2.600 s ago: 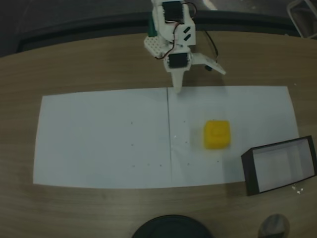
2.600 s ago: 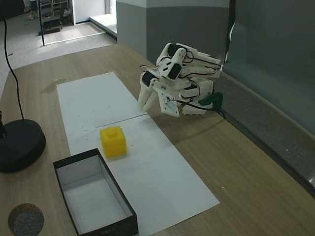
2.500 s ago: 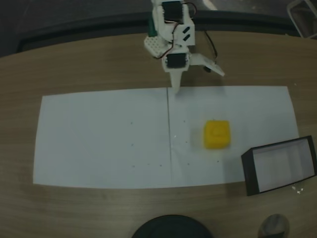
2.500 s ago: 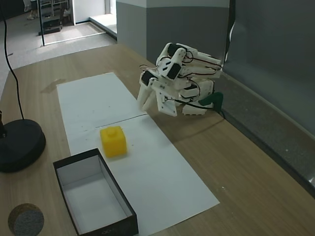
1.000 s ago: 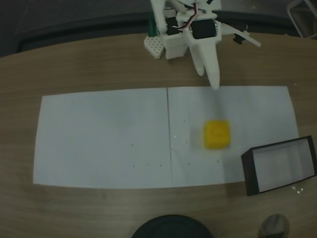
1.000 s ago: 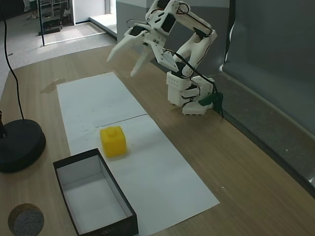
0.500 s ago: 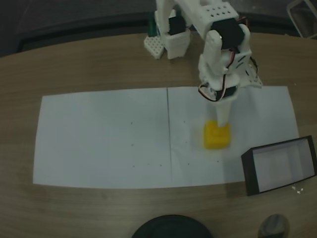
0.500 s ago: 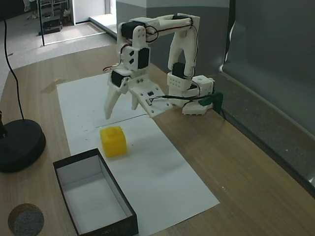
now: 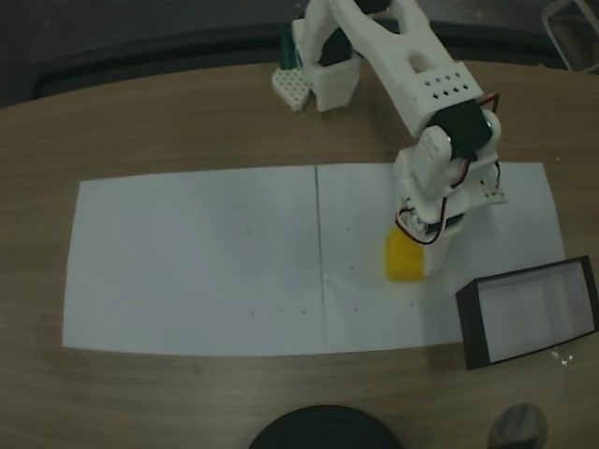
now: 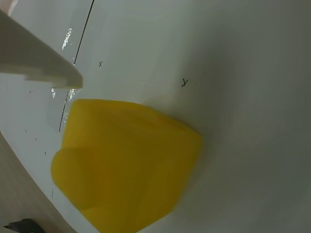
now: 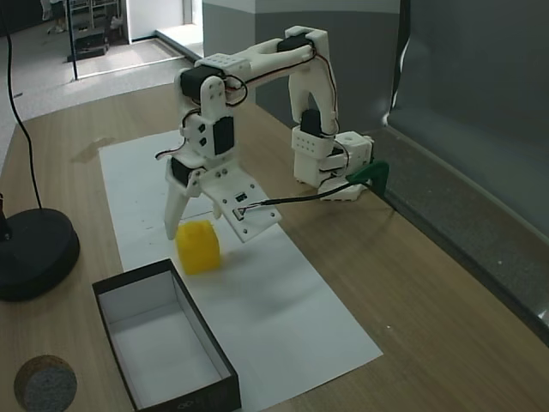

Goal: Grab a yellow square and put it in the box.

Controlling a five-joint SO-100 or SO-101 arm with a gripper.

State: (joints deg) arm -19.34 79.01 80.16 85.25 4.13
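The yellow square (image 9: 406,263) lies on the white paper, left of the box (image 9: 474,329) in a fixed view. My gripper (image 9: 422,251) has come down over it and hides its top there. From the side, in a fixed view, the gripper (image 11: 206,232) is open and straddles the yellow square (image 11: 198,248), one finger (image 11: 174,216) on its far-left side and the other jaw on its right. The wrist view has the yellow square (image 10: 124,165) close up, with a white finger (image 10: 41,63) at the upper left. The box (image 11: 184,396) stands just in front of the block, open and holding nothing.
A white paper sheet (image 9: 187,262) covers the middle of the wooden table. A round black base (image 11: 34,253) with a cable stands left of the box, and a small round disc (image 11: 45,384) lies near the front corner. The arm's base (image 11: 330,163) is at the table's back edge.
The arm has unfolded from its rest pose at the back, swung out over the paper and lowered. The open gripper now straddles the yellow square, which has not moved.
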